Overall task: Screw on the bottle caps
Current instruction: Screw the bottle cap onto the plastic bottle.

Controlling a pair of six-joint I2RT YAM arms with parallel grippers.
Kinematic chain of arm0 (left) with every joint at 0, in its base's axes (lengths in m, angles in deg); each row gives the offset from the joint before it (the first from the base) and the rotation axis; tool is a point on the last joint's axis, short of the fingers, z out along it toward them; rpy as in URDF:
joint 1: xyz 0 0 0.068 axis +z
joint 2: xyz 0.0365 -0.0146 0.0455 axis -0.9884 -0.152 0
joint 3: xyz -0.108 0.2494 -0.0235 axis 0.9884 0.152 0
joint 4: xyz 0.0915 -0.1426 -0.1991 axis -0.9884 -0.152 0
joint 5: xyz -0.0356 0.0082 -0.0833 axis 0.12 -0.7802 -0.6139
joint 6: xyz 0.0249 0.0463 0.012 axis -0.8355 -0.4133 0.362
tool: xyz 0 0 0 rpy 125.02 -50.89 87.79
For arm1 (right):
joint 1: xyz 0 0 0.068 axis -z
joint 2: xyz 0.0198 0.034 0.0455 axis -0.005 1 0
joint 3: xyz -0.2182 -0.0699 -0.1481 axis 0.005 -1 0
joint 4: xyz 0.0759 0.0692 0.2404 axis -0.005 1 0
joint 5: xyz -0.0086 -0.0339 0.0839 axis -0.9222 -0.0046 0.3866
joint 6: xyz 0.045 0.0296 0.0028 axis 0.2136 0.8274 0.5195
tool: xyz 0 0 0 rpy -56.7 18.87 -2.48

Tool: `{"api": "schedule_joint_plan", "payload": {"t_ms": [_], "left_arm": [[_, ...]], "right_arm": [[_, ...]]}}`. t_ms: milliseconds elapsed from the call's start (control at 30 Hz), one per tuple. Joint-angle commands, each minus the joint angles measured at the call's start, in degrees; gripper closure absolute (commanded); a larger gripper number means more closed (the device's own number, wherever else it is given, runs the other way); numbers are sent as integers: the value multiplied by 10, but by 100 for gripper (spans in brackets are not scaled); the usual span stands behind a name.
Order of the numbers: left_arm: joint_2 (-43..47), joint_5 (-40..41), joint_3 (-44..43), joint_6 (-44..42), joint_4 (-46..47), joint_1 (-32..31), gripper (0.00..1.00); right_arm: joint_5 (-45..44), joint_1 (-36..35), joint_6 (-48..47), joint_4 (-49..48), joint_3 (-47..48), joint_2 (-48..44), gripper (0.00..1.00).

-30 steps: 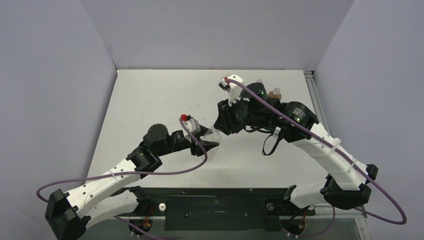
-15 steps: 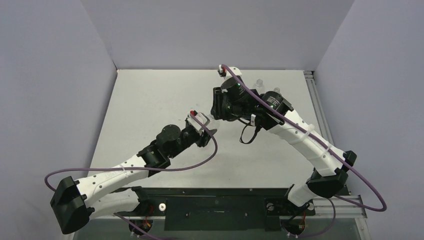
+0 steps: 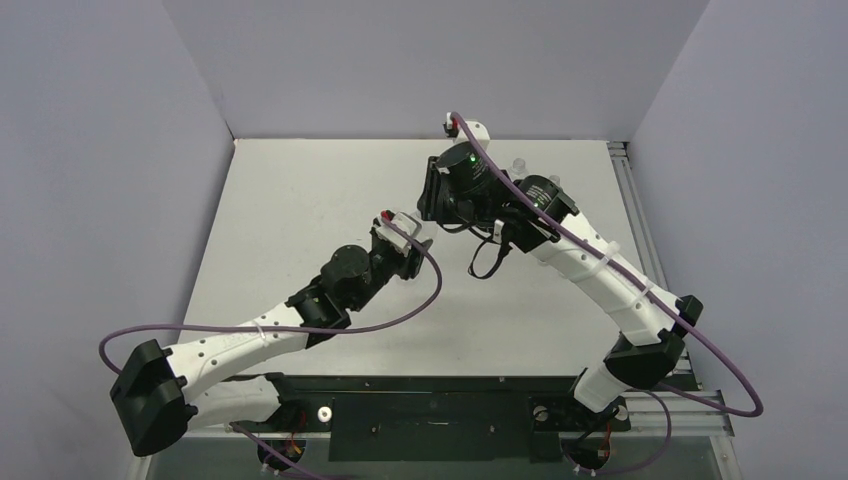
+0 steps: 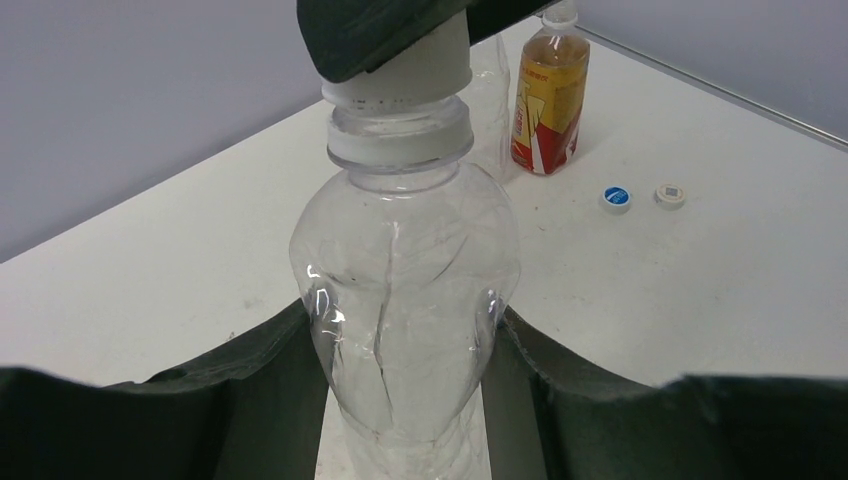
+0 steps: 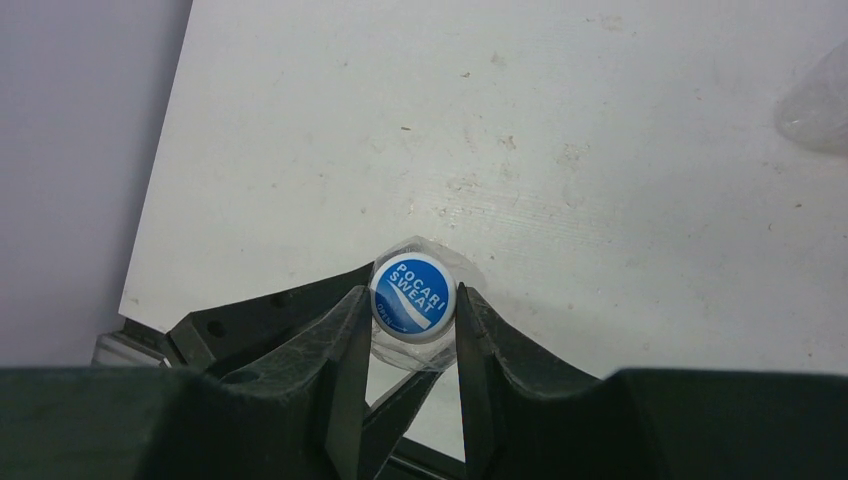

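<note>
Three bottles counted: a clear bottle (image 4: 405,270) upright in the left gripper (image 4: 400,345), an amber bottle (image 4: 548,95) standing beyond it, and seemingly a second clear bottle (image 4: 492,110) just beside the amber one. Three caps counted: a blue-topped cap (image 5: 413,297) right on the mouth of the clear bottle, plus a blue-and-white cap (image 4: 617,198) and a white cap (image 4: 670,195) lying close together on the table (image 4: 700,300), beyond and to the right of the clear bottle. Left gripper partway spread, both fingers pressed against the belly of the clear bottle, holding it. Right gripper (image 5: 411,310) directly above the clear bottle, nearly closed, pinching the blue-topped cap by its rim from both sides. Whether threaded on or merely resting, impossible to tell. Base of the clear bottle cut off at the lower edge of the left wrist view. Second clear bottle mostly hidden behind the neck and cap of the first. Top of the amber bottle cropped. From overhead, clear bottle and held cap lost beneath the two wrists.
</note>
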Motion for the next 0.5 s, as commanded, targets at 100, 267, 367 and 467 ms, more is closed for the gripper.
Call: {"api": "schedule_joint_plan", "payload": {"t_ms": [100,267,367,467], "left_arm": [[-16,31,-61,10,119,-1,89],[-25,32,-63,15,119,-1,89],[-28,28,-62,17,119,0,89],[-29,22,-62,18,117,1,89]], "right_arm": [[26,-11,42,8,30,23,81],[14,-11,42,7,36,19,75],[8,-11,38,12,43,18,72],[5,-12,30,22,52,21,71]]}}
